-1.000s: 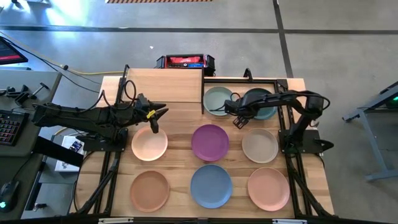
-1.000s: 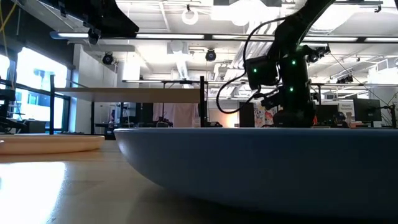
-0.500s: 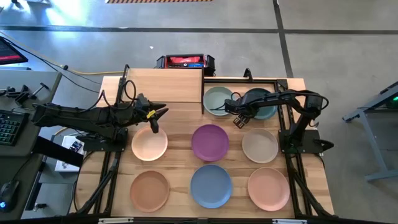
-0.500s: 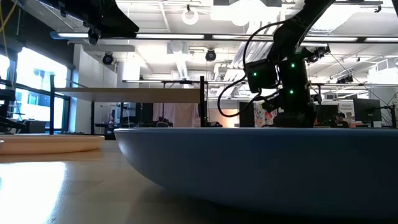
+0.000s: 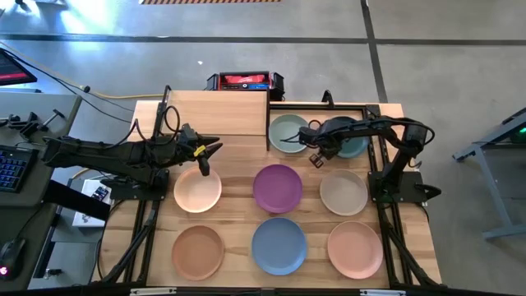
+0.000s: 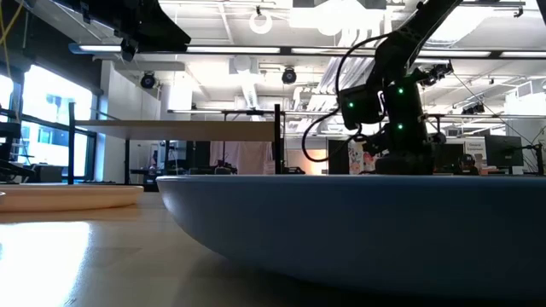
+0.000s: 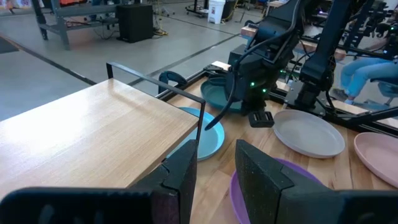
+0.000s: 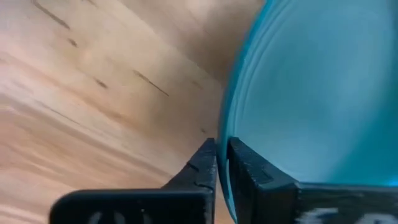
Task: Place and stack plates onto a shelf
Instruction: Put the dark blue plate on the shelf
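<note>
On the shelf (image 5: 215, 113) no plate sits yet, while the right gripper (image 8: 222, 163) pinches the dark teal plate's (image 8: 311, 93) rim.

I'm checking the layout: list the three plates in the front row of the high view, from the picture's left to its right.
terracotta brown plate → blue plate → salmon pink plate

Dark teal plate (image 5: 352, 140) mostly hidden under right arm; shelf (image 7: 93, 134) wholly in view.
</note>
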Tool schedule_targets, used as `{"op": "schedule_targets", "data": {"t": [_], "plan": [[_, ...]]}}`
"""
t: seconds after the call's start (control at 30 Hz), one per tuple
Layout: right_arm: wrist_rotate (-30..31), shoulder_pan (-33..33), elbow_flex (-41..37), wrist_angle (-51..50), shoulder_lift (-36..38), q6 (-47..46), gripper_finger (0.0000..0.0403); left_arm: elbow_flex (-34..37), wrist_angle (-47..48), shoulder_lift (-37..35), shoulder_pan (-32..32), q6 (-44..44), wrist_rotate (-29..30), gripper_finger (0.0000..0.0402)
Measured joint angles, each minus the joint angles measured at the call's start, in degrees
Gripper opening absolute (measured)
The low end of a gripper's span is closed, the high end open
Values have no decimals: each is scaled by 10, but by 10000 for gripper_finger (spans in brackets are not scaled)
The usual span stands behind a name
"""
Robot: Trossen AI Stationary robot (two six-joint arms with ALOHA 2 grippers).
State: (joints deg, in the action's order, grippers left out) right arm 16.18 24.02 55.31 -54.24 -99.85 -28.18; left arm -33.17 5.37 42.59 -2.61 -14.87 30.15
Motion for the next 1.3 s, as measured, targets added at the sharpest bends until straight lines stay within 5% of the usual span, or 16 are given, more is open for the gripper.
{"op": "schedule_targets", "data": {"t": [0.77, 1.3], "plan": [[-3, -79, 7, -100, 64, -15, 0, 0, 0, 0, 0, 0, 0, 99], [44, -136, 133, -135, 164, -14, 0, 0, 0, 0, 0, 0, 0, 99]]}}
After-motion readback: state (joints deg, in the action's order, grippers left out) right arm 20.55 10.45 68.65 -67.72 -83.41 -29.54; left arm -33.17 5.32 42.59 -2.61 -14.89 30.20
